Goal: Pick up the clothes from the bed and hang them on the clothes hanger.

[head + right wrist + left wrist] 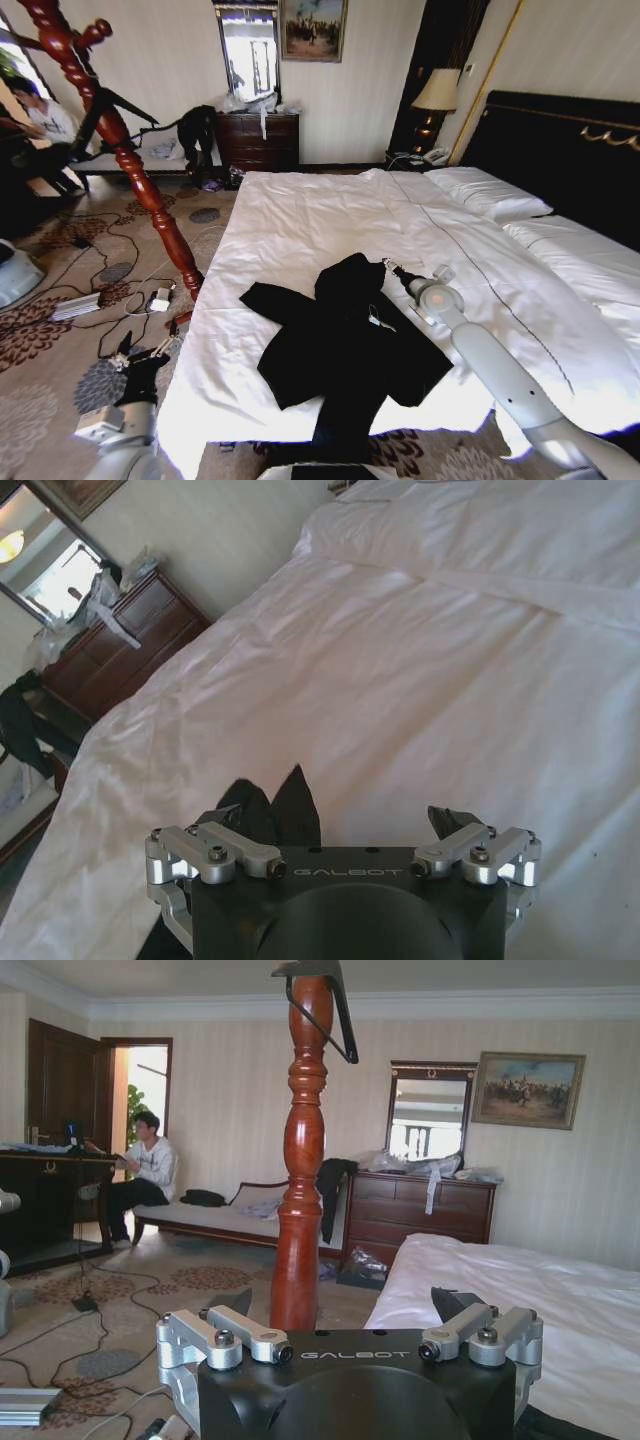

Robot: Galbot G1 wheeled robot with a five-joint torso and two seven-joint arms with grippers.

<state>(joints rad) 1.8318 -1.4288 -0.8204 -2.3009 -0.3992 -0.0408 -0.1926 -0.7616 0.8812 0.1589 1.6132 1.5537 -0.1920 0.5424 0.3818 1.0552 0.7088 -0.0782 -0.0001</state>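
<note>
Reaching over the wide white-duveted bed, the right gripper hovers with fingers spread and empty just above the collar end of the black, slightly shiny long-sleeved jacket, which lies flat near the bed's foot. A good grasp would pinch bunched fabric near the collar. The left gripper waits low, fingers apart, beside the glossy red-brown turned-wood coat stand.
</note>
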